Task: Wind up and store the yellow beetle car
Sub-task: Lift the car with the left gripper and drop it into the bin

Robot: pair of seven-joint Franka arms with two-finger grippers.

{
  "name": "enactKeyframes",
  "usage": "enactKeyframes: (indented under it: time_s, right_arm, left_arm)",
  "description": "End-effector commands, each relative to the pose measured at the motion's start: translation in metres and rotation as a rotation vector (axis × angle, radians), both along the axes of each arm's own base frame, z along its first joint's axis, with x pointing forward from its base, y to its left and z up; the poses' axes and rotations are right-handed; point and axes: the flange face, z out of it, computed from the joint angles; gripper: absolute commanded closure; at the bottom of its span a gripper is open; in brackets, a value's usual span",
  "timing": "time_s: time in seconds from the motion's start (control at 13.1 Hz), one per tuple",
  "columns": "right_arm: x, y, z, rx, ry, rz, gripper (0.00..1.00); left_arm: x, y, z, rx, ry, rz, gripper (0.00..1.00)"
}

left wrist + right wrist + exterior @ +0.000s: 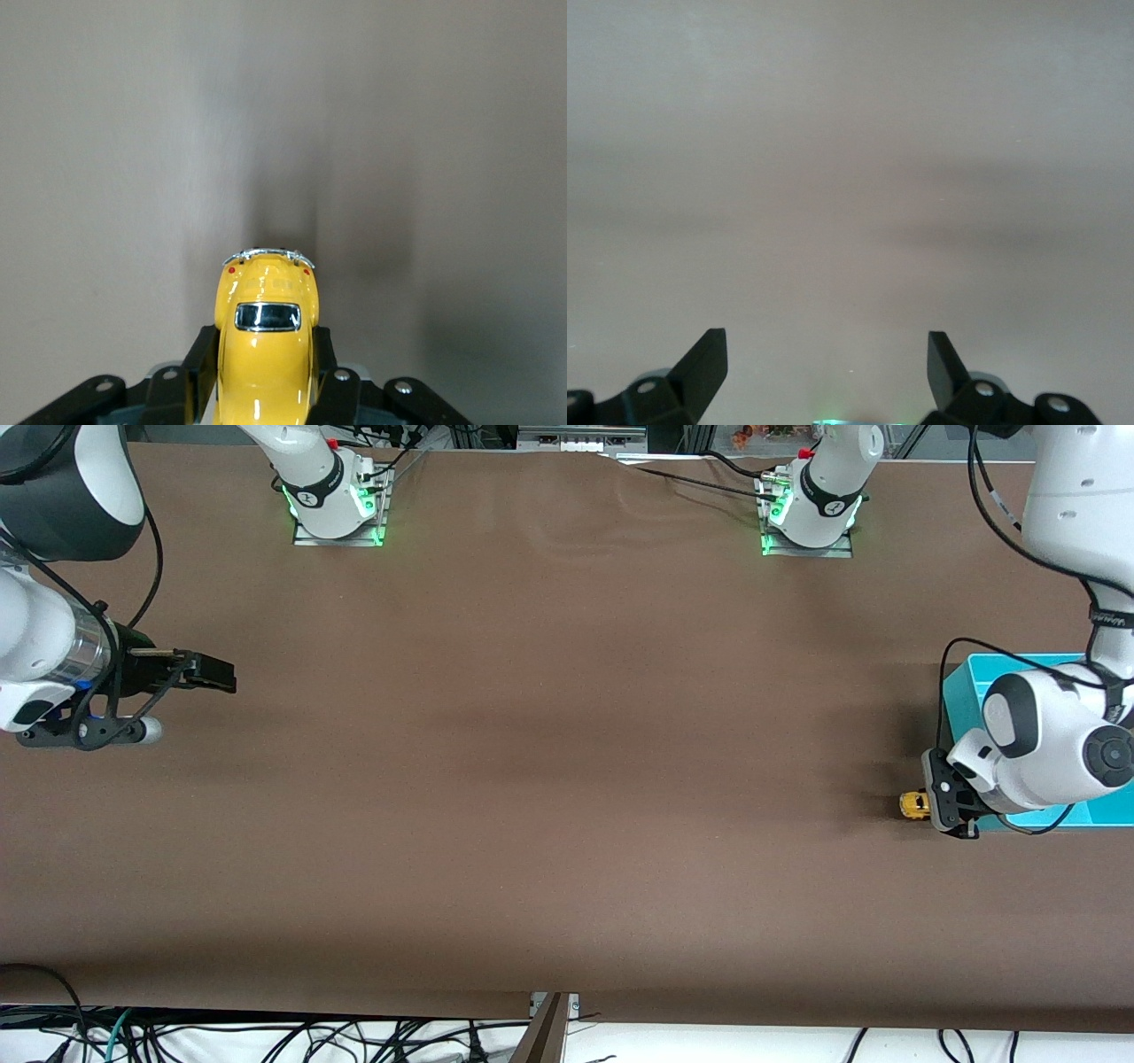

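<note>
The tiny bright yellow beetle car [266, 341], clamped lengthwise in the left tool [941, 808], sits low over the brown desk [549, 779] beside the turquoise plastic bin [961, 691], while the waiting right tool [213, 673] hovers spread apart at the desk's right-arm end.

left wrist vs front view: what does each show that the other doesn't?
Left wrist only: the yellow beetle car seen close, its rear window and chrome bumper, jaws shut against both its sides.

Front only: the teal bin beside the car, and the right gripper waiting, jaws open, at the right arm's end.

Both: the car in the left gripper, brown table.
</note>
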Motion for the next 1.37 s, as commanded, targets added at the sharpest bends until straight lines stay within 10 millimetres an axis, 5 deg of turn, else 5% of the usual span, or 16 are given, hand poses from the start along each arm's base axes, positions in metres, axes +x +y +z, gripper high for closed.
enactKeyframes:
  time_s: [0.0, 0.15, 0.46, 0.76, 0.91, 1.14, 1.22, 1.29]
  right_arm:
    - [-0.002, -0.009, 0.004, -0.034, 0.001, -0.021, 0.0]
    - [-0.001, -0.029, 0.013, -0.039, -0.018, -0.066, 0.0]
    - [-0.003, -0.039, 0.019, -0.052, -0.008, -0.079, 0.0]
    - [-0.017, -0.045, 0.058, -0.037, -0.071, -0.09, 0.0]
    - [-0.021, -0.035, 0.045, -0.049, -0.043, -0.065, 0.0]
    - [-0.027, -0.051, 0.036, -0.038, -0.019, -0.052, 0.0]
    - [-0.031, -0.05, 0.037, -0.035, -0.023, -0.028, 0.0]
    - [-0.033, -0.045, 0.036, -0.035, -0.023, -0.021, 0.0]
  left_arm:
    - [-0.003, -0.016, 0.061, -0.024, 0.084, 0.024, 0.84]
    - [-0.015, 0.0, 0.088, -0.026, 0.175, 0.046, 0.84]
    - [-0.047, 0.069, 0.1, 0.076, 0.286, -0.009, 0.84]
    - [-0.079, 0.144, 0.054, 0.119, 0.264, -0.019, 0.84]
    - [-0.097, 0.172, 0.012, 0.133, 0.182, -0.038, 0.84]
    - [-0.105, 0.183, -0.043, 0.131, 0.103, -0.1, 0.84]
    - [-0.105, 0.187, -0.05, 0.132, 0.092, -0.096, 0.74]
    - [-0.108, 0.193, -0.052, 0.129, 0.09, -0.084, 0.01]
